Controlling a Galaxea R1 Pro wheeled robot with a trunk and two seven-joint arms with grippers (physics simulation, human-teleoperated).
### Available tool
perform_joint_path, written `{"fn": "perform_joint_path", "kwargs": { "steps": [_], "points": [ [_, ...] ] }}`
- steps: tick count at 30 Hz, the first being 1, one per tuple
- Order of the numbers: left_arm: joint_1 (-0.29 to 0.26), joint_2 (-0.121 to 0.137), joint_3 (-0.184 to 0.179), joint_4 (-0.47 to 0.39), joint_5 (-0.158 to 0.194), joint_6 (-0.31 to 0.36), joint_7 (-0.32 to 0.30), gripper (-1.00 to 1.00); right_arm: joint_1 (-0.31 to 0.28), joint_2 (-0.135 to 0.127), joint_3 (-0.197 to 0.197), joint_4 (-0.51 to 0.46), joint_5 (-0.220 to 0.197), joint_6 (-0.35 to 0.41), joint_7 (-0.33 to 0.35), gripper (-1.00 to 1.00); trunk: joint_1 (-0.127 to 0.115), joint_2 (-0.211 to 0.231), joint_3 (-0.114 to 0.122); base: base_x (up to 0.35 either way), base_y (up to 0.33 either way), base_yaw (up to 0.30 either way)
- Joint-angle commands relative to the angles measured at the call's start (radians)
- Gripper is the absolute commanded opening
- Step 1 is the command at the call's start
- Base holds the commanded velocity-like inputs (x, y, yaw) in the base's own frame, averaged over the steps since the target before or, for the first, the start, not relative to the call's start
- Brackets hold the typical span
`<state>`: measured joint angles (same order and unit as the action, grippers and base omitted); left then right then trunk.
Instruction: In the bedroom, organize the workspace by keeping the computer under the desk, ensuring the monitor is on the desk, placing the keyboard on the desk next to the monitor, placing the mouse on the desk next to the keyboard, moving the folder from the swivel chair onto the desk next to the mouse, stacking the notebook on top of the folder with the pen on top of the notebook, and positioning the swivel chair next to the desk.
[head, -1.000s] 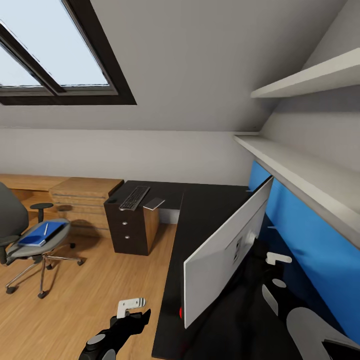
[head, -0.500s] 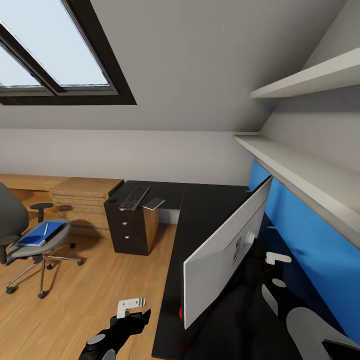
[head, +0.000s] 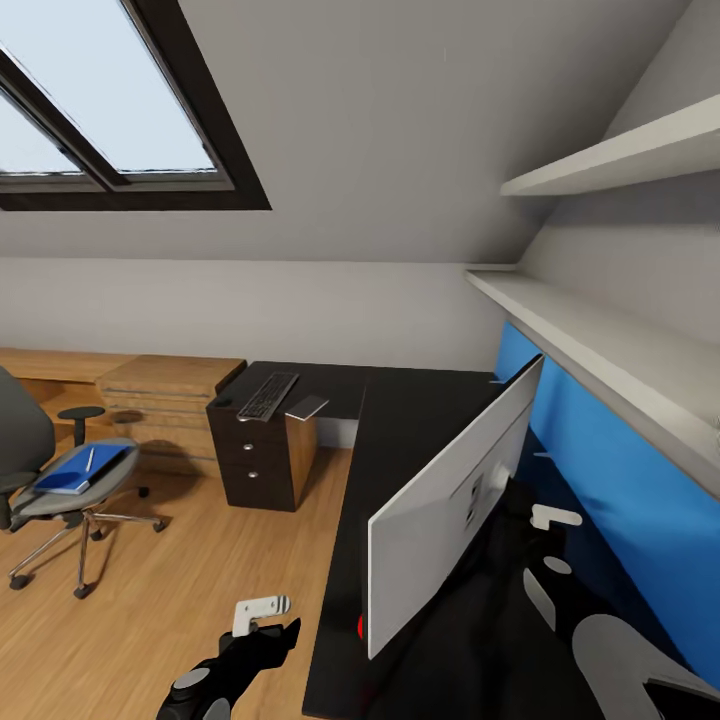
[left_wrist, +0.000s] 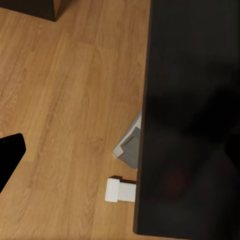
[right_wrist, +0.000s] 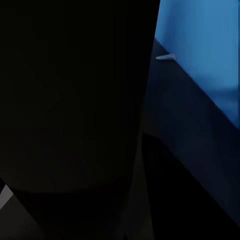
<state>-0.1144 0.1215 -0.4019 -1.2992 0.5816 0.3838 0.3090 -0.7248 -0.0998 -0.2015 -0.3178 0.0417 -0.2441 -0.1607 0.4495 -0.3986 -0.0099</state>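
Note:
My right gripper holds the monitor (head: 450, 510) over the black desk (head: 400, 420), slanted, with its pale grey back toward me and a red dot at its lower corner. On the desk's far wing lie the keyboard (head: 268, 395) and the thin grey notebook (head: 308, 406). The blue folder (head: 72, 470), with the pen (head: 90, 458) on it, rests on the swivel chair (head: 40, 500) at left. The computer (left_wrist: 129, 145) sits partly under the desk edge (left_wrist: 190, 100). My left gripper (head: 278, 632) hangs open over the floor. My right arm (head: 555, 517) reaches to the monitor's back, where its dark gripper shows.
A black drawer unit (head: 250, 460) stands under the keyboard end. Light wooden cabinets (head: 165, 385) run along the back wall. Two white shelves (head: 600, 340) jut out above the blue back panel (head: 600, 470). Wooden floor (head: 200, 570) lies between the chair and the desk.
The whole picture has drifted very slightly, so the camera has moved. Nothing else has visibly changed.

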Motion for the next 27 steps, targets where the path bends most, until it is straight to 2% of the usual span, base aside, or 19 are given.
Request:
{"fn": "perform_joint_path", "kwargs": {
  "steps": [1, 22, 27],
  "points": [
    [-0.001, 0.002, -0.003, -0.002, 0.011, 0.001, 0.01, 1.0, -0.001, 0.0, 0.001, 0.0, 0.003, 0.002, -0.002, -1.0, 0.0, -0.001, -0.001, 0.0, 0.0, -0.115],
    [-0.001, 0.003, -0.002, -0.002, 0.011, 0.001, 0.01, 1.0, -0.001, 0.003, 0.001, 0.0, 0.003, 0.013, -0.002, -1.0, 0.0, -0.001, 0.003, 0.0, 0.0, -0.16],
    [-0.001, 0.003, -0.002, -0.002, 0.011, 0.001, 0.01, 1.0, -0.001, 0.004, 0.001, 0.0, 0.003, 0.013, -0.003, -1.0, 0.0, -0.001, 0.003, 0.0, 0.0, -0.05]
  ]
}}
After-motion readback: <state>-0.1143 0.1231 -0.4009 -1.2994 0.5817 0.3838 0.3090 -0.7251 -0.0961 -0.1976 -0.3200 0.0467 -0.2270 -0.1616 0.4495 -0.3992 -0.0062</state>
